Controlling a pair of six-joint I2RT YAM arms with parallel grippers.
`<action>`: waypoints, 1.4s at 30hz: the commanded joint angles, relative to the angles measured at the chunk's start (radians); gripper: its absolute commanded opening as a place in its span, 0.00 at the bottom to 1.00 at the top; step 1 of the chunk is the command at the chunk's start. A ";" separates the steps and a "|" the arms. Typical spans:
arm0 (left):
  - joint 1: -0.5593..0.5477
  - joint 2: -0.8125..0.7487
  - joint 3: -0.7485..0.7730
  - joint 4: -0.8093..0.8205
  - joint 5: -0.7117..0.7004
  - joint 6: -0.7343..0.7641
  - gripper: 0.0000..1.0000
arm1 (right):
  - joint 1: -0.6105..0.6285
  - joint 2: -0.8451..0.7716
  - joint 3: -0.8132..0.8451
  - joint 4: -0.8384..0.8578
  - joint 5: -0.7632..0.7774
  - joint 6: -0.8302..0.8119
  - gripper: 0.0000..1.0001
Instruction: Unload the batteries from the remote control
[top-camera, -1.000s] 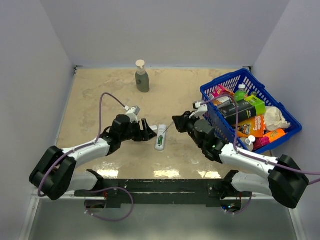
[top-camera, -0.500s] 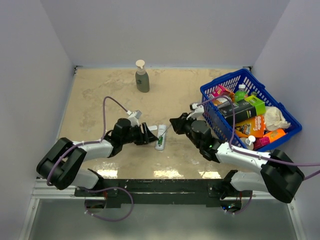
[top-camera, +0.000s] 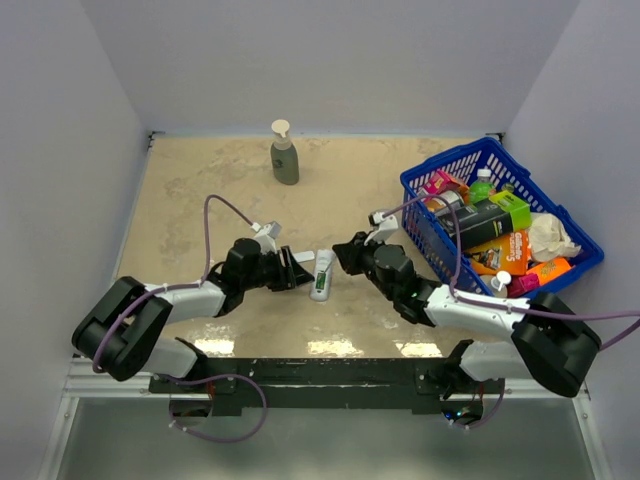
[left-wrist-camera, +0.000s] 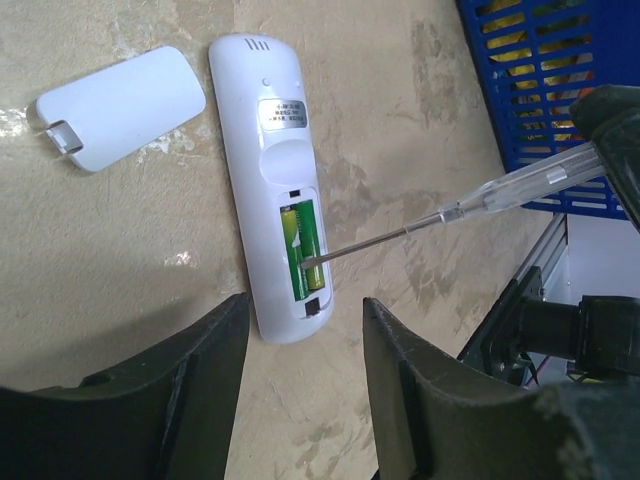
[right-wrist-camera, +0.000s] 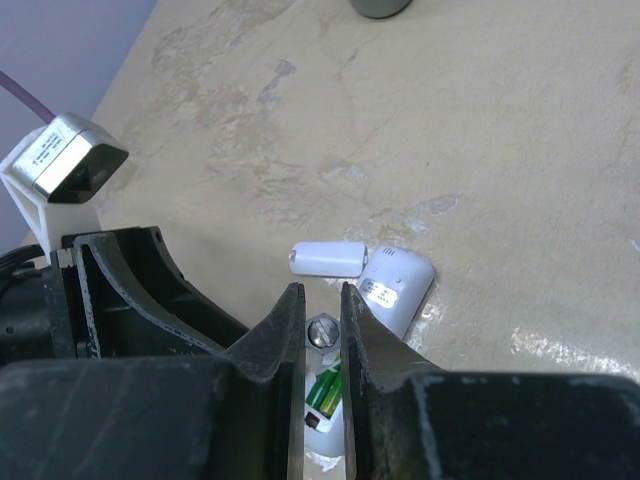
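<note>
Beige table (left-wrist-camera: 100, 260); remote control (left-wrist-camera: 262, 150) (back open) shows batteries (left-wrist-camera: 302, 245).

From the right wrist, the right end effector's (right-wrist-camera: 320, 300) fingers hide most of the remote (right-wrist-camera: 395, 285) and batteries (right-wrist-camera: 325, 390) at 6 o'clock. From the left wrist, the basket (left-wrist-camera: 540, 90) is cut off at 1 o'clock and the stick's (left-wrist-camera: 480, 200) handle end blurs out at 3 o'clock.

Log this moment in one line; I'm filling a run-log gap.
left gripper: open by remote control | right gripper: shut on screwdriver, tip on batteries | batteries: both seated | battery cover: off
</note>
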 joint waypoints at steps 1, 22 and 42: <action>-0.001 -0.025 0.008 0.014 -0.033 0.012 0.52 | 0.029 -0.014 -0.002 0.012 0.075 -0.042 0.00; -0.001 -0.002 0.019 -0.008 -0.037 -0.017 0.48 | 0.048 -0.054 0.015 -0.034 0.112 -0.141 0.00; -0.001 -0.008 0.032 -0.028 -0.019 -0.035 0.47 | 0.129 0.018 0.014 0.018 0.193 -0.200 0.00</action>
